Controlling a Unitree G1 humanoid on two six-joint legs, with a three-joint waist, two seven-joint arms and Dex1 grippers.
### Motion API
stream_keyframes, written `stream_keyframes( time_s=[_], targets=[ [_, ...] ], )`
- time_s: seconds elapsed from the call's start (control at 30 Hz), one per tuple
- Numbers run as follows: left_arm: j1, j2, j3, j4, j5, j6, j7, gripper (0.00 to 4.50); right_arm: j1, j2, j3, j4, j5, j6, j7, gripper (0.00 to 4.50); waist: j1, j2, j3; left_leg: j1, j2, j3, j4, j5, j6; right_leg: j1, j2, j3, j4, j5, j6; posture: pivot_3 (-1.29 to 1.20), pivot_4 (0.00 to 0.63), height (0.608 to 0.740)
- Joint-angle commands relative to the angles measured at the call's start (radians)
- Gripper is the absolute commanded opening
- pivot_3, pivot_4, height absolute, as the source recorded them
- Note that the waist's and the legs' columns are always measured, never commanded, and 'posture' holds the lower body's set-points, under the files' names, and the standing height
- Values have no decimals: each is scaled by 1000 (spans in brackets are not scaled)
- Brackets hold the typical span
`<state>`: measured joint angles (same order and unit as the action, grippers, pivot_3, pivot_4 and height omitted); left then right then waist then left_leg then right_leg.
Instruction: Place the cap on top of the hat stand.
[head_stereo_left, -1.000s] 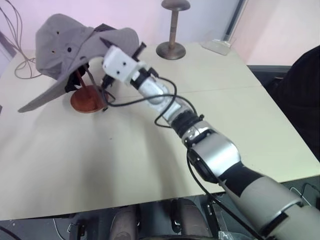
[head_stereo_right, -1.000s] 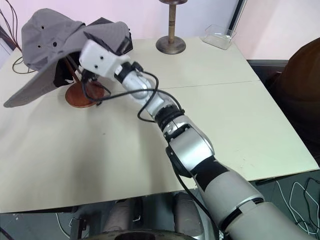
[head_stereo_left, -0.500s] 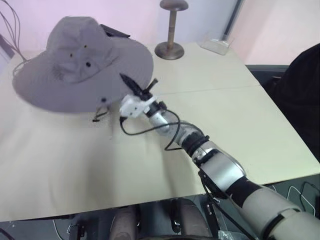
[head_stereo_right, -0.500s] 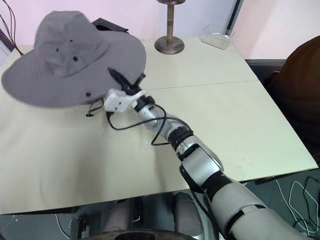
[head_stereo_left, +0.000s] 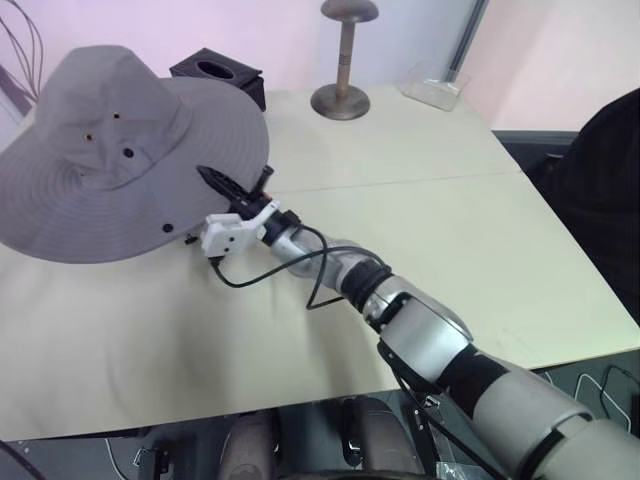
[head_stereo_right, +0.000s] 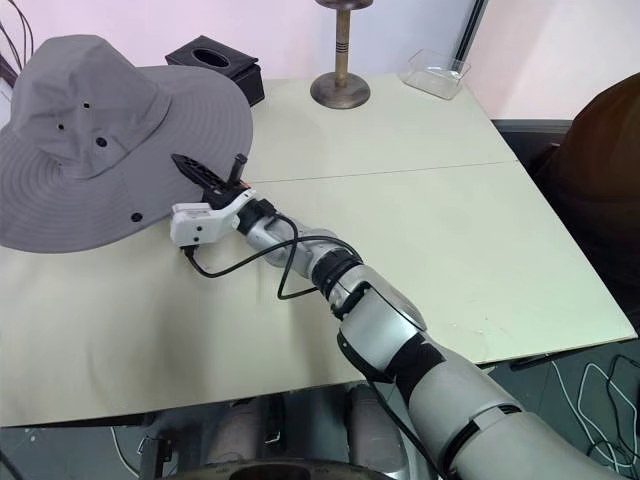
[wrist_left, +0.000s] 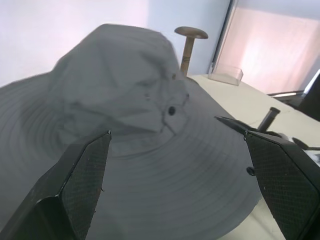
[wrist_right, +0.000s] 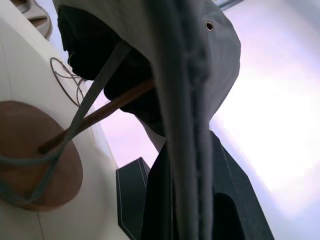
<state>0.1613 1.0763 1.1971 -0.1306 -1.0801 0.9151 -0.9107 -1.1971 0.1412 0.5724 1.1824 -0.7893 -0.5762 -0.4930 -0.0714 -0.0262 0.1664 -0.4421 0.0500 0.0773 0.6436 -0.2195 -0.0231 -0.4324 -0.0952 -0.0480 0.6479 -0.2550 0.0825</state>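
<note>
The grey wide-brimmed cap (head_stereo_left: 110, 150) sits spread out and roughly level at the table's left, with its crown up. It covers the hat stand in both eye views. Under the brim, the right wrist view shows the stand's reddish-brown base (wrist_right: 30, 165) and thin rod (wrist_right: 105, 110), with the chin cord looped around them. My right gripper (head_stereo_left: 228, 184) is at the brim's near right edge, shut on the fabric; its black fingers (wrist_right: 235, 185) pinch the brim. My left gripper (wrist_left: 176, 137) hangs open beside the cap, facing the crown and apart from it.
A shorter grey-brown stand with a domed top (head_stereo_left: 345, 55) is at the back of the cream table (head_stereo_left: 450, 230). Beside the cap is a black box (head_stereo_left: 215, 72), and a clear tray (head_stereo_left: 432, 85) lies back right. A person's dark sleeve (head_stereo_left: 612, 180) is at the right edge.
The cap, tilted and folded over the stand a second ago, has swung down to lie level over it, hiding the base. My right gripper sank and rolled with the brim. The black box is now uncovered.
</note>
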Motion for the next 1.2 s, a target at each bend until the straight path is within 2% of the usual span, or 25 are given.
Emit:
stream_keyframes(
  time_s=[0.03, 0.13, 0.2, 0.23, 0.33, 0.43, 0.47, 0.7, 0.83, 0.97, 1.03, 1.1, 1.13, 1.2],
  targets=[
    [4, 10, 34, 9, 18, -6, -27, 4500, -56, 13, -15, 24, 30, 19, 25, 29, 1, 0, 0, 0, 0, 0, 0, 0, 0, 0, 0, 0, 0, 0, 0, 0, 150, 740],
    [25, 2, 46, 39, 46, -27, -71, 4500, -68, 9, -21, 46, 51, 31, 74, 29, 0, 0, 0, 0, 0, 0, 0, 0, 0, 0, 0, 0, 0, 0, 0, 0, 150, 740],
    [40, -1, 53, 71, 70, -48, -108, 4500, -65, 5, -31, 53, 74, 32, 114, 629, -1, 0, 0, 0, 0, 0, 0, 0, 0, 0, 0, 0, 0, 0, 0, 0, 150, 740],
    [44, -2, 53, 83, 79, -56, -121, 4500, -62, 3, -36, 54, 85, 31, 132, 1003, -1, 0, 0, 0, 0, 0, 0, 0, 0, 0, 0, 0, 0, 0, 0, 0, 150, 740],
    [63, -5, 52, 131, 114, -95, -176, 4500, -57, -4, -35, 46, 95, 28, 145, 2442, -1, 1, 0, 0, 0, 1, 0, 0, 0, 0, 0, 0, 0, 0, 0, 0, 150, 740],
    [76, -2, 46, 189, 147, -138, -231, 4500, -51, -12, -33, 32, 97, 23, 148, 4066, -2, 1, 0, 0, 0, 1, 0, 0, 0, -1, 0, 0, 0, 0, 0, 0, 150, 740],
    [81, 2, 43, 221, 162, -159, -256, 4500, -49, -14, -32, 27, 98, 24, 147, 4455, -1, 1, 0, 0, 0, 1, 0, 0, 0, -1, 0, 0, 0, 0, 0, 0, 150, 740],
    [77, 48, 2, 491, 266, -326, -441, 4500, -10, -68, -21, -39, 98, 5, 169, 4455, 1, 0, 0, 0, 0, 1, 0, 0, 0, -1, 0, -1, 0, 0, -1, 0, 150, 740],
    [62, 81, -48, 652, 328, -427, -535, 4500, 93, -212, -42, -250, 117, -56, 253, 4455, 5, -1, 0, 0, 0, 1, 0, 0, 0, 0, -1, -2, 0, 0, -1, 0, 150, 740],
    [-4, 127, -127, 847, 389, -546, -600, 4500, 227, -374, -89, -552, 195, -86, 427, 4455, 5, -2, -1, 0, -1, 1, 0, 0, 0, 0, -1, -2, 0, 0, 0, 0, 150, 740],
    [-44, 146, -169, 926, 421, -602, -615, 4500, 290, -436, -120, -670, 270, -74, 532, 4455, 3, -3, -2, 0, -1, 1, 0, 0, 0, 0, 0, -2, -1, 0, 0, 0, 150, 740],
    [-65, 159, -206, 979, 456, -663, -631, 4500, 360, -498, -161, -793, 413, -18, 688, 4455, 1, -6, -3, 0, 0, 2, 0, 0, 0, 1, 1, -2, 0, 0, 2, 0, 150, 740],
    [-52, 123, -214, 690, 409, -526, -493, 4500, 405, -544, -193, -882, 548, 61, 812, 4455, 1, -7, -3, 0, 0, 2, 0, 0, 1, 1, 1, -2, 0, 1, 2, 0, 150, 740],
    [-44, 65, -232, 297, 339, -340, -294, 4500, 488, -635, -260, -1079, 855, 311, 1060, 4455, 17, -10, 0, -1, 3, -1, 0, 0, 1, 2, 0, -3, -1, 0, 4, 0, 150, 740]
  ],
)
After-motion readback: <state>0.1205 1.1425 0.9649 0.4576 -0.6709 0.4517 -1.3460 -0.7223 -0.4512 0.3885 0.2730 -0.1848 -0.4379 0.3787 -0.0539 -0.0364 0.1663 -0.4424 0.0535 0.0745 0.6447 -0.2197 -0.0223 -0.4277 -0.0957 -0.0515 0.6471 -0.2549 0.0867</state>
